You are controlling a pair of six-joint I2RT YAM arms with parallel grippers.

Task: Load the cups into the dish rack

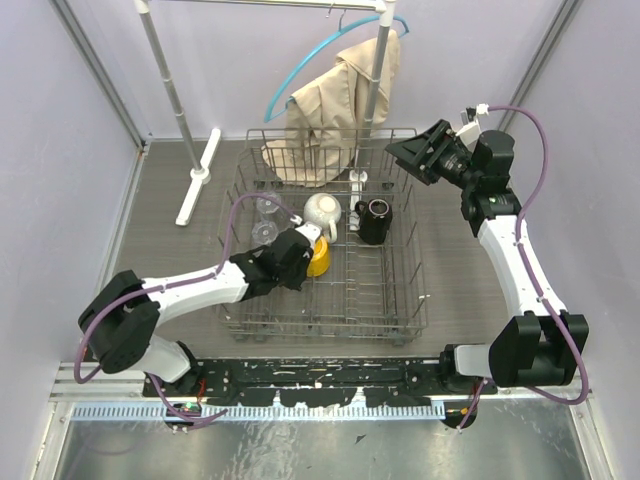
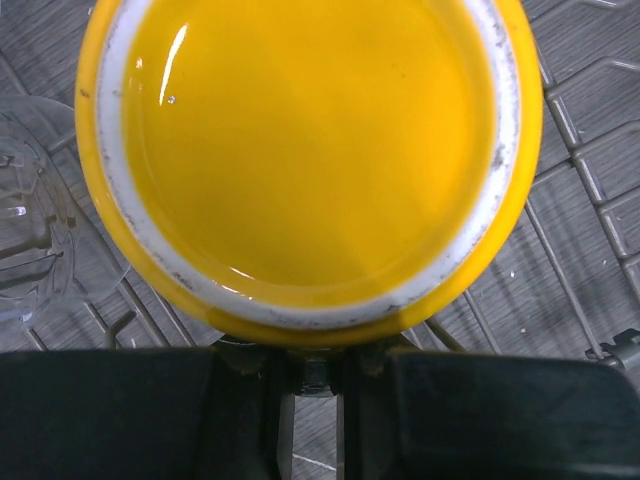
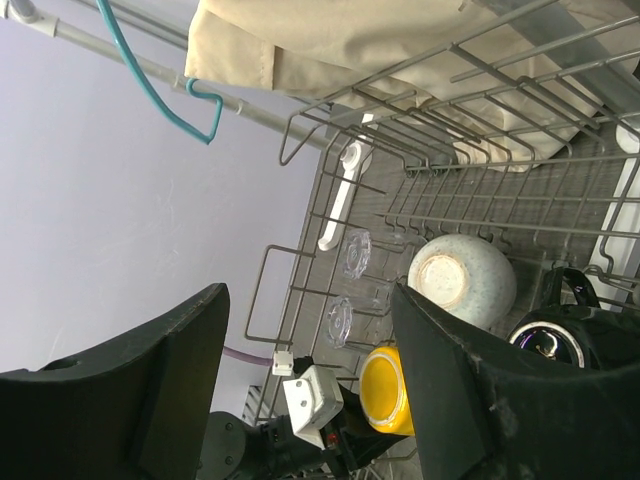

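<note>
Item: yellow mug [image 2: 310, 160], base turned toward the wrist, inside dish rack [image 1: 400, 300], just beside white mug [image 1: 322, 210]
Left claw [image 2: 315, 372]: nearly closed, apparently pinching its handle, mug straight ahead
Right claw [image 1: 420, 152]: wide open, empty, well apart

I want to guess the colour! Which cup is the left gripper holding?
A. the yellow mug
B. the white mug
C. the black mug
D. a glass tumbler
A: the left gripper is closed on the yellow mug, which is bottom up inside the dish rack.
</note>
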